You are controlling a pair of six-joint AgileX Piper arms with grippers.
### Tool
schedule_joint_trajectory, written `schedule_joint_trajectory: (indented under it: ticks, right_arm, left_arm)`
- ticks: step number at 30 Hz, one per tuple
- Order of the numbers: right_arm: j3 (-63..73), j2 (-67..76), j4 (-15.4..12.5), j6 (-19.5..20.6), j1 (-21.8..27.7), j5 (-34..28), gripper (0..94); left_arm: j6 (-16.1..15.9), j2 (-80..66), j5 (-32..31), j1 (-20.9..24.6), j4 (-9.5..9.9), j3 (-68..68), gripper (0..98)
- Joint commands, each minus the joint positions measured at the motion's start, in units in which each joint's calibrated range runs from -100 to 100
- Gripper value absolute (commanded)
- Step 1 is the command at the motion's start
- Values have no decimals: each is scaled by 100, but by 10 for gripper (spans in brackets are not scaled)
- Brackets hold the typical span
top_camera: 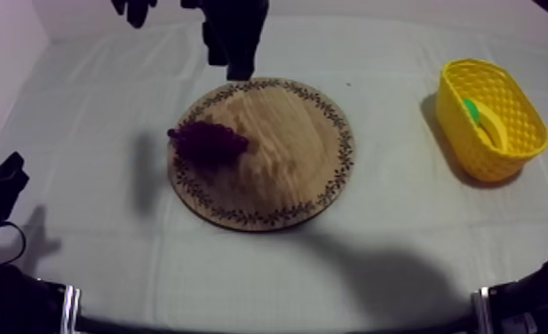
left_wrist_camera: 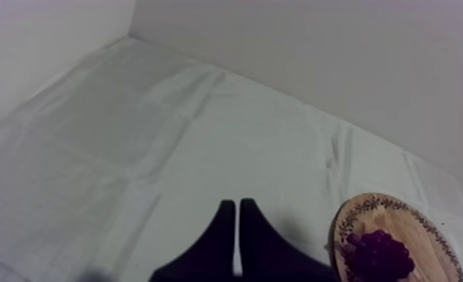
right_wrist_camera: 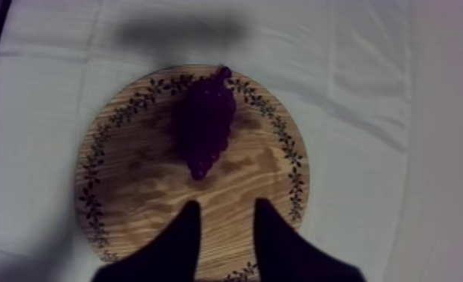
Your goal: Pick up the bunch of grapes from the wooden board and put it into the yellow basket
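A dark purple bunch of grapes (top_camera: 208, 140) lies on the left part of the round wooden board (top_camera: 286, 160) in the middle of the table. My right gripper (top_camera: 240, 69) comes in from the far side and hangs at the board's far rim. In the right wrist view its fingers (right_wrist_camera: 185, 236) stand apart over the board (right_wrist_camera: 129, 195), with nothing between them, a short way from the grapes (right_wrist_camera: 202, 124); the right gripper (right_wrist_camera: 226, 225) is open. My left gripper (top_camera: 6, 173) rests at the table's left edge, and in its own view the left gripper (left_wrist_camera: 238, 217) is shut, a narrow wedge, far from the grapes (left_wrist_camera: 378, 255).
The yellow basket (top_camera: 495, 84) stands at the right side of the table, with a green and yellow toy fruit (top_camera: 479, 118) inside it. Part of the right arm (top_camera: 535, 302) shows at the lower right edge. Bare cloth surrounds the board.
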State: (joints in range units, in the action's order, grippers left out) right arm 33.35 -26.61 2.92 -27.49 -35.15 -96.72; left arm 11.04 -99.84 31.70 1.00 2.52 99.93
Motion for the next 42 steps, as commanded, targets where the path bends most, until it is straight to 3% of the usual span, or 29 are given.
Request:
schedule_joint_trajectory:
  ticks: [1,6,12,26,42]
  right_arm:
    - [30,-23,12,35,10,4,466]
    - [7,-102,59,126,28,-4,691]
    - [-45,-205,45,191,-5,-5,795]
    - [-24,-1161,-50,310,-69,54,852]
    - [1148,-2588,-10,383,-162,28,828]
  left_arm:
    - [2,2,-1,-2,-1,-4,0]
    - [2,2,-1,-2,-1,-4,0]
    - [2,2,-1,-2,-1,-4,0]
    - [2,2,-1,-2,-1,-4,0]
    - [2,2,-1,-2,-1,-4,0]
